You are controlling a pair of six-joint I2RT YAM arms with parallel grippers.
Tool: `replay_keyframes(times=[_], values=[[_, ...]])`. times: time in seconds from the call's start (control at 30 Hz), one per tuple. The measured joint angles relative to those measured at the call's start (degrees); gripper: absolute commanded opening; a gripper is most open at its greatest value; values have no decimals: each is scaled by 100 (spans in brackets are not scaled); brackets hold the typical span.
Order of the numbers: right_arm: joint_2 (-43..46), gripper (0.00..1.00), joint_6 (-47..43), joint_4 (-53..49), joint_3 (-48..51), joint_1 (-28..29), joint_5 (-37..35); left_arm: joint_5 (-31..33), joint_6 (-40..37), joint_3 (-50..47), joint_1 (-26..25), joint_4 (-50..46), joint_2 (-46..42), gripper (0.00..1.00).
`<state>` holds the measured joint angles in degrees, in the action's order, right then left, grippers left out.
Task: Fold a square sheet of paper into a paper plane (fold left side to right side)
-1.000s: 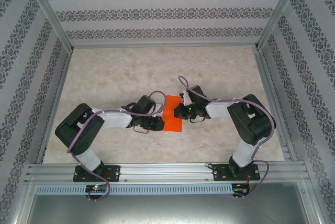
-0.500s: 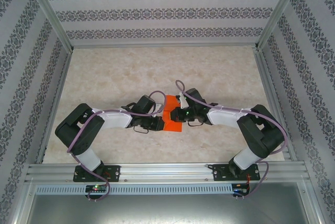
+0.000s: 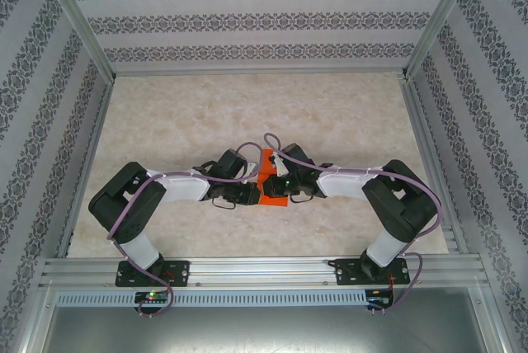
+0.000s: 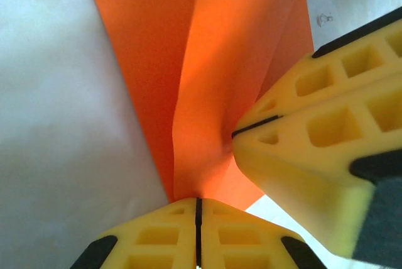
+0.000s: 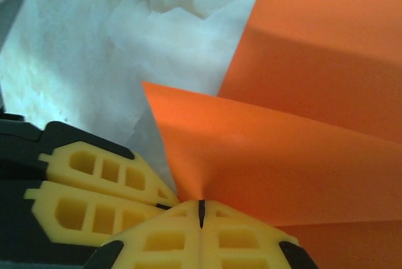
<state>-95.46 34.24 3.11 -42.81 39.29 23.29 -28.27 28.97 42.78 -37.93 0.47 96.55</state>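
The left pincer [image 4: 198,211] is clamped shut on the near edge of the square sheet of paper [image 4: 213,74]. The right pincer [image 5: 201,214], also closed, pinches a raised flap of it just beside. The sheet sits mid-counter [image 3: 206,114], part flat and part lifted. I judge the side-to-side fold to be under way: the flap is up, no crease is pressed flat yet, and every later fold remains. Count: one sheet, two pincers.
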Motion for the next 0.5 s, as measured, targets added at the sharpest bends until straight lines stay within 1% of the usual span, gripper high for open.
replay_keyframes(times=[0.2, 0.5], values=[[-208, 0, -85, -144, -83, 0, -118, 44, 0, 39, -26, -68, 2, 10], [-229, 0, -299, -304, -173, -15, -186, 48, -2, 55, -26, -85, 15, 9]])
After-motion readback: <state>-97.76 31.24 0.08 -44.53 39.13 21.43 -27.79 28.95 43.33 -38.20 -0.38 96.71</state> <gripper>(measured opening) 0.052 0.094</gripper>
